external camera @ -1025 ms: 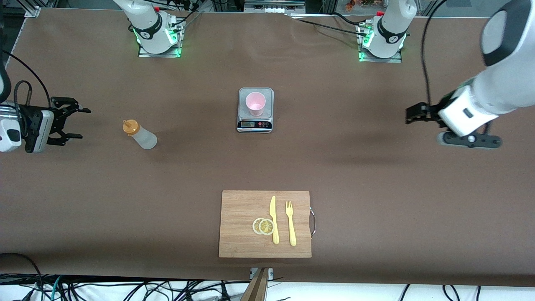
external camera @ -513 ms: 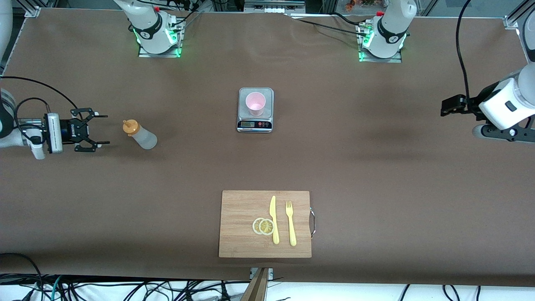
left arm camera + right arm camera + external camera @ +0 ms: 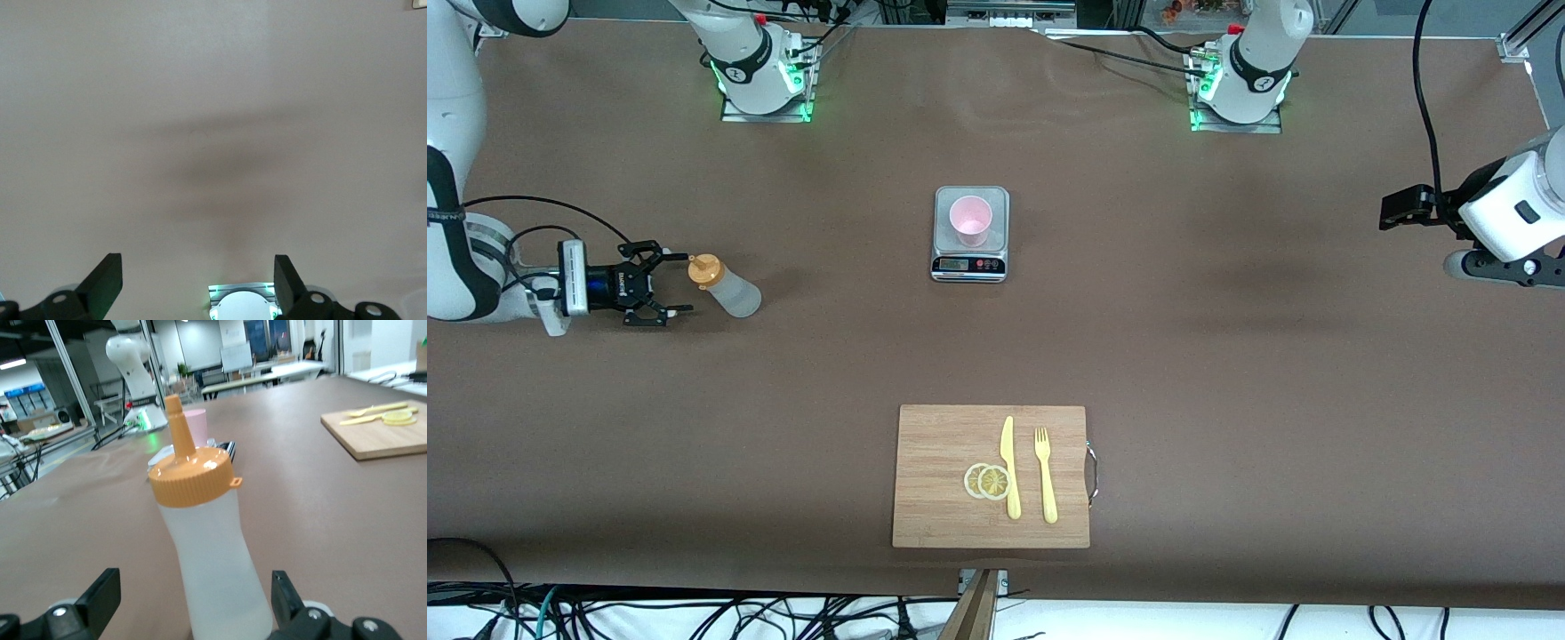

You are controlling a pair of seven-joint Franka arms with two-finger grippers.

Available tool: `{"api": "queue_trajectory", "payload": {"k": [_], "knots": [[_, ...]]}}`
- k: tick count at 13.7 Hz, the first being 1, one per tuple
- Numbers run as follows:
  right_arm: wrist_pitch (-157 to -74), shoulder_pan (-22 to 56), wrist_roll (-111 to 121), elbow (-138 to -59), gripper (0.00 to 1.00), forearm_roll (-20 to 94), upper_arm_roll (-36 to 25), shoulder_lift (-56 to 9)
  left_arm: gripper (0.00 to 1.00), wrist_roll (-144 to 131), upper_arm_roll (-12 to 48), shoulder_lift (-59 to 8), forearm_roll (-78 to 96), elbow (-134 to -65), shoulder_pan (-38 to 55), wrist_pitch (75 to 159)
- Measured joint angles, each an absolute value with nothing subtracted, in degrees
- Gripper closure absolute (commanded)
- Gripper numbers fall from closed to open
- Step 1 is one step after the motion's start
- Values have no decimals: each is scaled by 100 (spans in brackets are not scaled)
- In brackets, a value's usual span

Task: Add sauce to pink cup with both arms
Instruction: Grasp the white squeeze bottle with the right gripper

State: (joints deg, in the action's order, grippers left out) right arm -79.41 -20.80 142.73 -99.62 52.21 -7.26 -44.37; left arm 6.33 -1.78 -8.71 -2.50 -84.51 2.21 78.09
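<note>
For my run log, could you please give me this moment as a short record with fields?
sauce bottle: upright on the table, toward the right arm's end
pink cup: standing on the scale
right gripper: open, level with the bottle, fingers just short of it, not yet closed
left gripper: open, waiting over bare table at the left arm's end
cutting board: nearer the front camera than the scale, holding a knife, a fork and lemon slices

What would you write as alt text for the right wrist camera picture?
A squeeze bottle of sauce with an orange cap stands upright close up, just beyond the open fingers of the right gripper. Farther off are a pink cup on a kitchen scale and a wooden cutting board.
</note>
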Motion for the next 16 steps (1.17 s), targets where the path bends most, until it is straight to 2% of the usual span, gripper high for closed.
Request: {"api": "queue_trajectory", "payload": {"k": [5, 16], "knots": [[-7711, -2084, 14811, -9949, 0, 5480, -716, -4872, 0, 633, -155, -875, -250, -8468, 221, 7808], [-7656, -1843, 14831, -9911, 0, 5906, -427, -5162, 0, 633, -170, -875, -251, -8470, 198, 7808]]}}
